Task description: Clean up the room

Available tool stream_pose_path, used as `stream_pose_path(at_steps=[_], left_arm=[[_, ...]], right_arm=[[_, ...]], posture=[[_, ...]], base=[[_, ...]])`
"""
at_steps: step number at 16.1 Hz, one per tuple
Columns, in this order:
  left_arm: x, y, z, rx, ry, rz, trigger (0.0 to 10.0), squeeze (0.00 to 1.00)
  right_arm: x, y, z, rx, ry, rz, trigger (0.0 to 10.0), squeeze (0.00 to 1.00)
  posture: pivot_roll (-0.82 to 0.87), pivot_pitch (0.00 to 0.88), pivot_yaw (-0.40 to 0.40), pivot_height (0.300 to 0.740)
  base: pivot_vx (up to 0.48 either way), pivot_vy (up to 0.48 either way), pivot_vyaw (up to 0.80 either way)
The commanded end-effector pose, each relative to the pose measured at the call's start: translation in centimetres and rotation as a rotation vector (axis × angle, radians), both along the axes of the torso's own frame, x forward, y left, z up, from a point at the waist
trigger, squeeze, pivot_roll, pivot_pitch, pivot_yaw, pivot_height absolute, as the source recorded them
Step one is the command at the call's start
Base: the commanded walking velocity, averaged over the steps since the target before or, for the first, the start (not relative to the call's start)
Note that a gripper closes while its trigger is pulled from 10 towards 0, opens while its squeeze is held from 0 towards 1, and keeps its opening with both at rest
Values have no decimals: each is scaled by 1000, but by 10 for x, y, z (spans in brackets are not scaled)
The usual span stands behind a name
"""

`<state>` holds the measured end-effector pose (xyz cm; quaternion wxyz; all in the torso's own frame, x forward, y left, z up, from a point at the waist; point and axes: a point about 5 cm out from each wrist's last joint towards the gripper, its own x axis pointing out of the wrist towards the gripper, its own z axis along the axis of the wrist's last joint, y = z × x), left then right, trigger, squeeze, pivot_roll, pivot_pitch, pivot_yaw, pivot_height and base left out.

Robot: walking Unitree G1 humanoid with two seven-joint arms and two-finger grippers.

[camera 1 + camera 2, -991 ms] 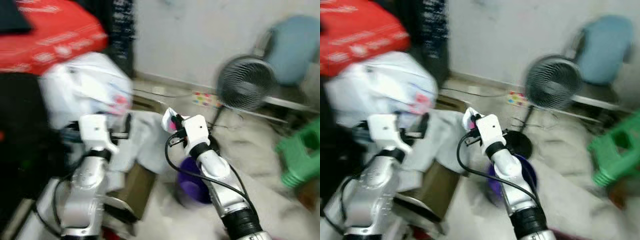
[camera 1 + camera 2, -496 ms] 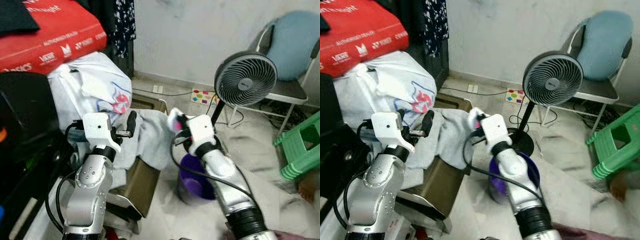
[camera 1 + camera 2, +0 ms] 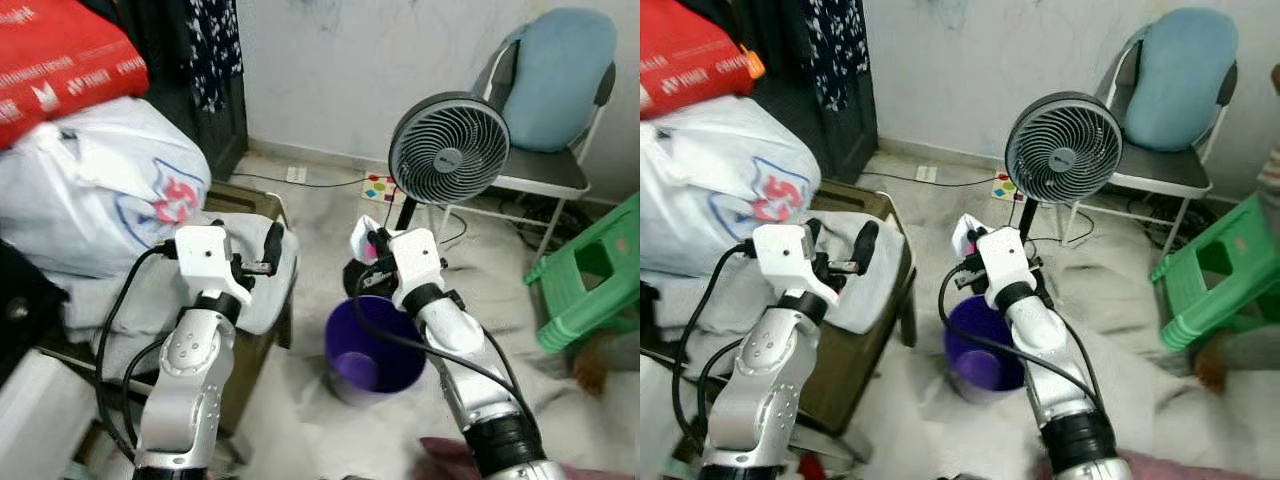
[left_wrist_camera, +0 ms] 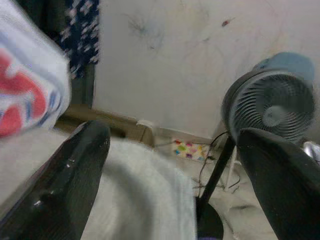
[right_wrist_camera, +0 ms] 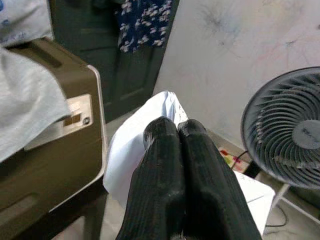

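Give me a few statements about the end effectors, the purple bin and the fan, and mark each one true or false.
1. The right end effector is shut on a white wrapper. True.
2. The left end effector is shut on the grey cloth. False: its fingers are spread wide apart, holding nothing.
3. The purple bin stands on the floor below the right end effector. True.
4. The fan lies tipped over on the floor. False: it stands upright on its base.
5. The green stool stands at the robot's left. False: it is at its right.

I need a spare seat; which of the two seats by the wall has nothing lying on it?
The green stool, on the robot's right. The metal chair behind the fan carries a blue cushion.
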<state>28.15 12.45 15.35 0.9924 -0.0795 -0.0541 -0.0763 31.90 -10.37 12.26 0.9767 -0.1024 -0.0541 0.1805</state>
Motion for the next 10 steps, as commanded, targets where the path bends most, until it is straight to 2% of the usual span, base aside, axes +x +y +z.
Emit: stream_pose_path(at_steps=[1, 2, 9, 10], left_arm=[[-1, 2, -1, 1, 7, 2, 10000, 0], [-1, 2, -1, 1, 7, 1, 10000, 0], [-1, 2, 1, -20, -13, -12, 10000, 0], [-1, 2, 1, -23, -15, -14, 10000, 0]], right_arm=[[0, 5, 2, -1, -8, 18, 10000, 0], [1, 5, 2, -1, -7, 19, 10000, 0], [3, 3, -2, 28, 28, 2, 10000, 0], [3, 2, -2, 27, 29, 1, 10000, 0]], posture=[[-15, 91, -73, 740], [-15, 91, -73, 740], [-12, 84, -72, 740], [-12, 84, -72, 740]], base=[[0, -352, 0], [0, -326, 0], [0, 0, 0], [0, 0, -800]])
